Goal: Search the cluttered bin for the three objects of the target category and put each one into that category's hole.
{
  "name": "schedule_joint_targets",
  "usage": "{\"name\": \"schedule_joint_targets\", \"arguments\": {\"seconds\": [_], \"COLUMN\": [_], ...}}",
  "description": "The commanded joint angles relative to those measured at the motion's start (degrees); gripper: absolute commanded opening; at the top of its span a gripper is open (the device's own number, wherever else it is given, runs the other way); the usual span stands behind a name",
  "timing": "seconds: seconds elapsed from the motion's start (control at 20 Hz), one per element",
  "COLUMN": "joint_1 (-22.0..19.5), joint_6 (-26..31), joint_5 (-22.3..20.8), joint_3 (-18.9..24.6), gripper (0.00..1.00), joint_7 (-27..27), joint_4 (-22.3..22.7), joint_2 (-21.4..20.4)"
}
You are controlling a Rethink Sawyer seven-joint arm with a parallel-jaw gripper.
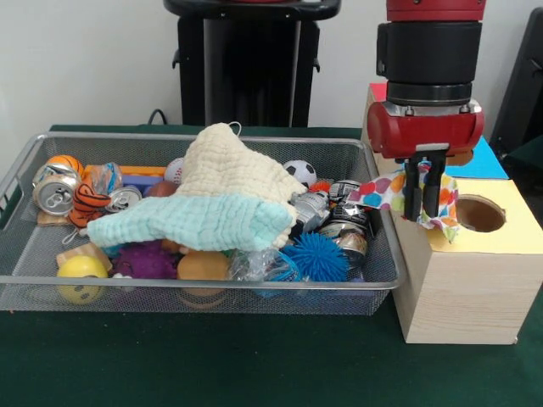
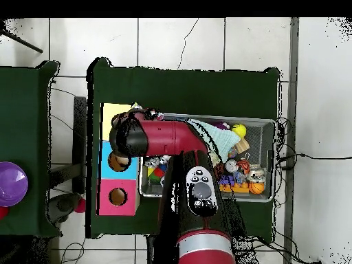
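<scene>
A polka-dot fabric scrap (image 1: 392, 193) is held clamped in the end effector (image 1: 427, 203), just beside the yellow-topped box's hole (image 1: 479, 214).

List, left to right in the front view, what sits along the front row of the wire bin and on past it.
Yellow smiley ball → purple spiky ball → orange ball → blue spiky ball → polka-dot fabric scrap held by the gripper → hole in the yellow-topped box.
</scene>
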Motion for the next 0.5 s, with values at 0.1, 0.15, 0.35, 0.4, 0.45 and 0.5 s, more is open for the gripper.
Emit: {"name": "schedule_joint_targets", "arguments": {"seconds": [0.1,0.15,0.35,0.4,0.45,0.5], "joint_1": [-1.0,-1.0,-0.8,-0.7,-0.5,-0.3], "joint_6": [-0.6,-0.1,2.4,2.4,2.3,2.2], "joint_5": [5.6,6.5,9.8,10.7,11.2,11.8], "joint_3": [-1.4,-1.3,-0.3,-0.3,-0.3,-0.4], "gripper": [0.00,0.00,0.00,0.00,0.00,0.00], "joint_7": [17.0,17.2,17.0,17.3,17.3,17.4], "joint_4": [1.0,1.4,3.3,3.8,4.1,4.3], "joint_2": [1.6,1.9,3.0,3.2,3.4,3.5]}}
